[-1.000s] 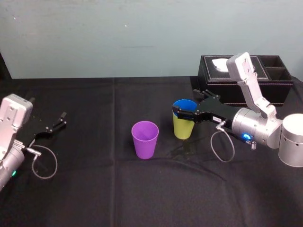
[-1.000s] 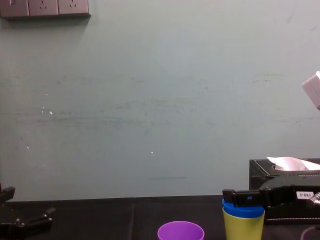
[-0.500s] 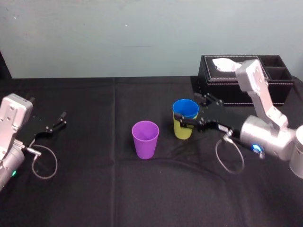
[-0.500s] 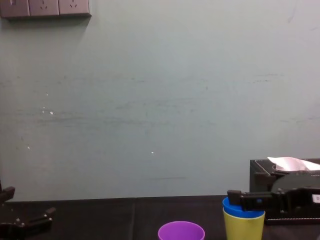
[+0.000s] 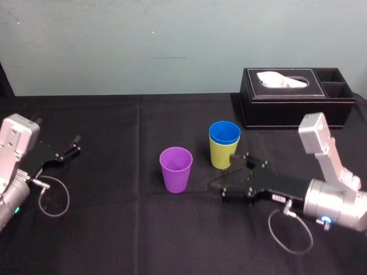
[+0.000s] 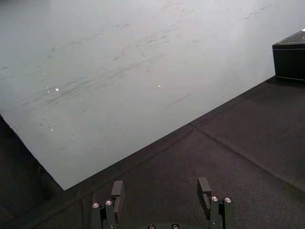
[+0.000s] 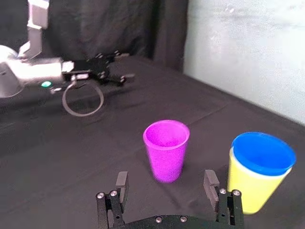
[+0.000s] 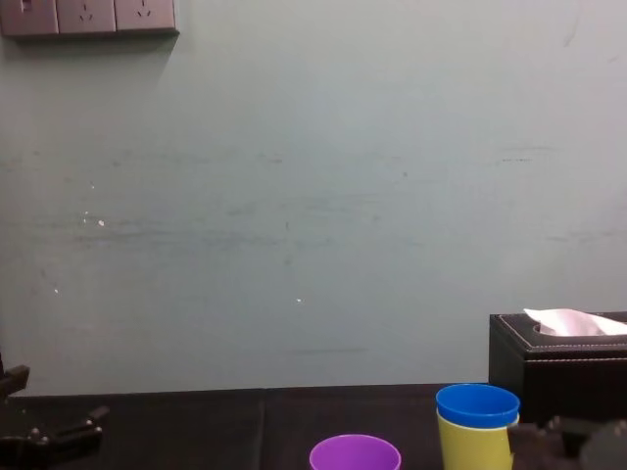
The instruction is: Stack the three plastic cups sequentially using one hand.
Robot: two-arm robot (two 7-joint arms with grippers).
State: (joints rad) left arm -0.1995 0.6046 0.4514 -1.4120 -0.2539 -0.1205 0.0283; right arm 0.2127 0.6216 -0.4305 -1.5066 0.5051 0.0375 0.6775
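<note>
Head view: a blue tapered plastic cup (image 5: pixel 224 133) sits nested inside a yellow-green tapered plastic cup (image 5: pixel 221 156), and the pair stands upright on the black-clothed table (image 5: pixel 114 223), just right of centre. A purple tapered plastic cup (image 5: pixel 175 169) stands upright on its own near the stack, to its left and a little closer to the robot, with a clear gap between them.

The right gripper (image 5: pixel 225 172) lies low over the cloth on the robot's side of the cups. Its slim black fingers are spread wide and hold nothing; one fingertip is close to the foot of the yellow-green cup. In the right wrist view the two fingers (image 7: pixel 121 181) stand well apart, and both the purple cup and the blue-over-yellow stack rise beyond them — none of the cups is between the fingers.

The left gripper (image 5: pixel 73 144) rests at the far left of the table, well apart from the cups, its fingers parted and empty too.

A black rectangular tissue box (image 5: pixel 287 112) with a white tissue (image 5: pixel 281 79) sticking out of its top sits behind the stack, at the back right — against the pale wall.
</note>
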